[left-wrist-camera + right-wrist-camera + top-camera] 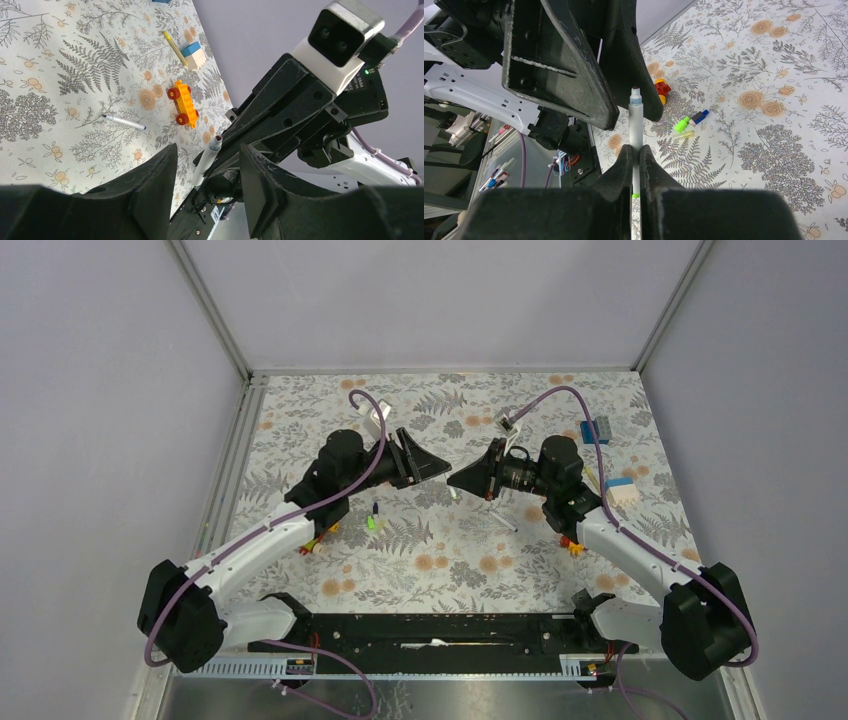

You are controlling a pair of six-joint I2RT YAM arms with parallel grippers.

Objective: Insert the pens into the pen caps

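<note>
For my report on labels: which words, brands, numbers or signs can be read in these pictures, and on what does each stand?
None can be read.
The white pen in the right gripper shows no print.
The markings on the dark panel beside the green light are too small to read.

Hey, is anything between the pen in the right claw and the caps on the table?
Yes. The left claw hangs around the tip of the pen, a finger on either side. The green cap and blue cap lie on the mat beyond it.
</note>
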